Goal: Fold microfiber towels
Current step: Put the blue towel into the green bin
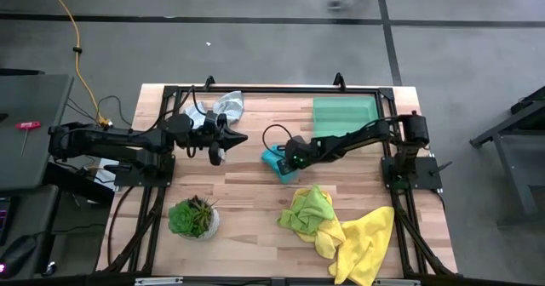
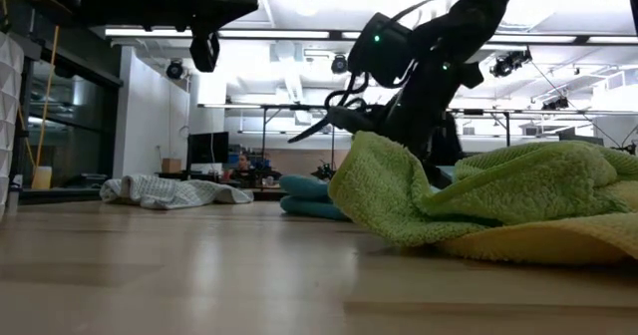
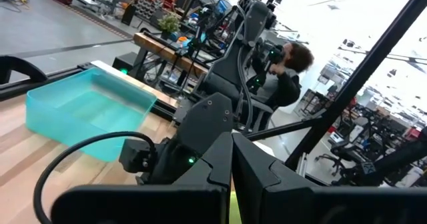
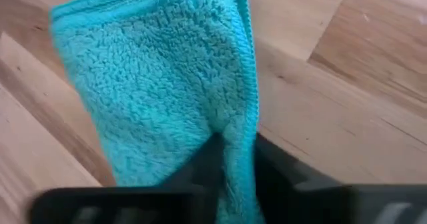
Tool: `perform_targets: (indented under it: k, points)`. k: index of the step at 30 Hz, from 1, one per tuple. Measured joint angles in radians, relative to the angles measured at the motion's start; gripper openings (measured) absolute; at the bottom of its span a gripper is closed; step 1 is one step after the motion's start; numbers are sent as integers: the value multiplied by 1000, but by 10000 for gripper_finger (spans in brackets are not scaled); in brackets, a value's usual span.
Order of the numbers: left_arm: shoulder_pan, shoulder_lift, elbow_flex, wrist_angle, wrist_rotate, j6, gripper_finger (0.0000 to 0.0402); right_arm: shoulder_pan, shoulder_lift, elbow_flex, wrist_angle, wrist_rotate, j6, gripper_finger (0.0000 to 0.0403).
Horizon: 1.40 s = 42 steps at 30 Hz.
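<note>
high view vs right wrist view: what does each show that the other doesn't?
High only: the grey-white towel at the far edge, the green tray, the potted plant, the lime towel and yellow towel, and the left claw, shut and empty. Right wrist only: the fingers pinching a fold. Both: the right claw shut on the teal towel.

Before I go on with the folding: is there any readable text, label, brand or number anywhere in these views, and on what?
None can be read.
Teal microfiber towel, pinched in the right gripper: plain pile, no tag in view.
Translucent green rectangular tray: no marking.
Lime green towel and bright yellow towel: no labels showing.
Left gripper, shut above the table: no lettering visible.
Room shelves in the left wrist view: any signs are too blurred to read.
</note>
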Motion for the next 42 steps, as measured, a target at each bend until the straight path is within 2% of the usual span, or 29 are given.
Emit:
perform_targets:
  k: [1,5,10,18,22,28,34,38,42]
  points:
    - [0,0,0,0,0,0,0,-1,0,0,11,-10,-15,17]
    - [0,0,0,0,0,0,0,-13,-29,-4,38,-71,-45,11]
    - [0,0,0,0,0,4,0,-39,-112,-5,73,-206,-118,4]
    - [0,0,0,1,-1,8,0,-109,-252,-5,67,-236,-168,1]
    - [0,0,0,1,-3,8,0,-166,-387,-5,-18,-164,-213,1]
    - [2,0,1,2,-16,8,0,-251,-640,-16,-300,-11,-282,1]
    - [22,0,1,6,-24,3,0,-322,-946,-153,-462,152,-217,0]
    - [40,0,1,7,-26,-5,0,-396,-1089,-303,-415,163,-177,0]
    - [47,0,1,8,-26,-8,0,-482,-1116,-481,-168,131,-150,0]
